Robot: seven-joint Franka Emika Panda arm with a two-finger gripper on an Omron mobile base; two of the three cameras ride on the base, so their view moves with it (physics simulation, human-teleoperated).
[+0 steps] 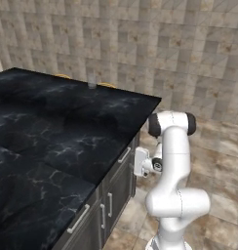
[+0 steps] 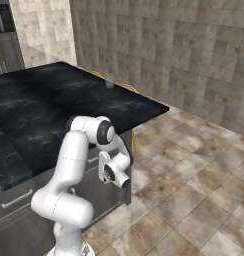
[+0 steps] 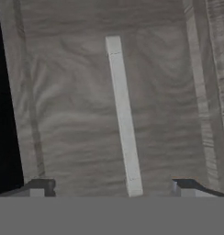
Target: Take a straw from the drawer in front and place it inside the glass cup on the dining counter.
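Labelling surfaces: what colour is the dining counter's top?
Black with white marble veining, on the dining counter; clearest in the left base view.

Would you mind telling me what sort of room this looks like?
Most likely a kitchen: a black marble-look dining counter over grey cabinets, a glass cup on it, and stone-tiled wall.
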